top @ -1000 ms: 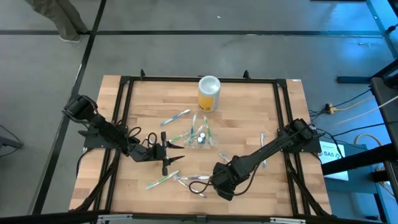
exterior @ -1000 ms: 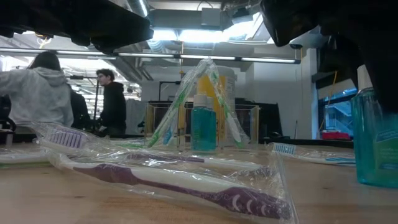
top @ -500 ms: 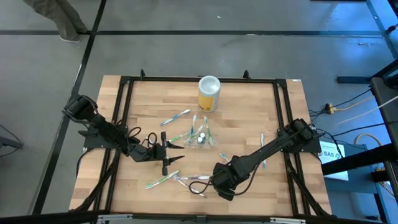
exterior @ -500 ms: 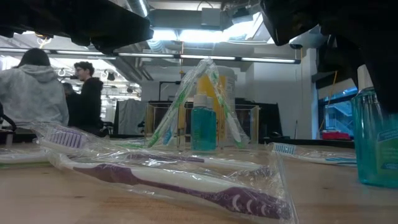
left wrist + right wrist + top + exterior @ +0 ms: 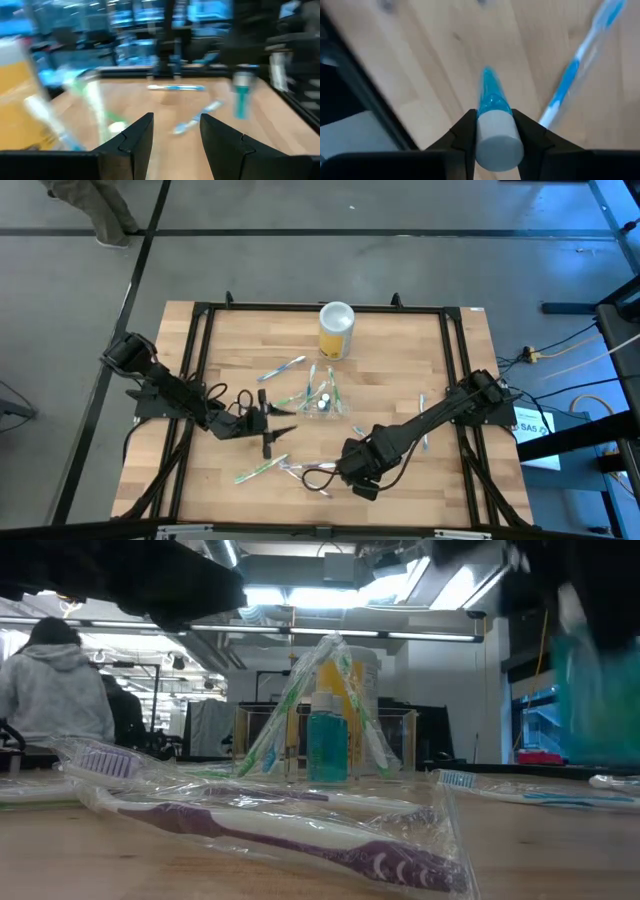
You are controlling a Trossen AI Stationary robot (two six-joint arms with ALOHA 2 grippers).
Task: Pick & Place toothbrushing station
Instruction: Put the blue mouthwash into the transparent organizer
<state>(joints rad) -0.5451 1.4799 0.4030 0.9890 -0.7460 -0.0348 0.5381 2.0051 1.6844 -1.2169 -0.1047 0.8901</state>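
At the near edge of the table (image 5: 190, 480) a purple brush (image 5: 300, 830) lies flat in its clear wrapper. Just beside it is my right gripper (image 5: 492, 125), clenched on the white cap of a small teal bottle (image 5: 490, 95); the bottle's body points out past my fingers over bare wood, with a blue brush (image 5: 570, 80) lying nearby. A green brush (image 5: 262, 470) lies on the wood to the left of that.

A little farther in, on the left half, my left gripper (image 5: 176, 122) hangs with its fingers apart and nothing between them.

The station (image 5: 322, 402) stands upright near the middle of the table, between my two arms and touched by neither. It is a clear box (image 5: 325, 745) holding a teal bottle, with wrapped brushes leaning together above it like a tent.

Behind it, near the far edge, stands the yellow canister (image 5: 336, 330) with its white lid.

Beyond the table a person (image 5: 55, 680) in a grey hoodie faces away.
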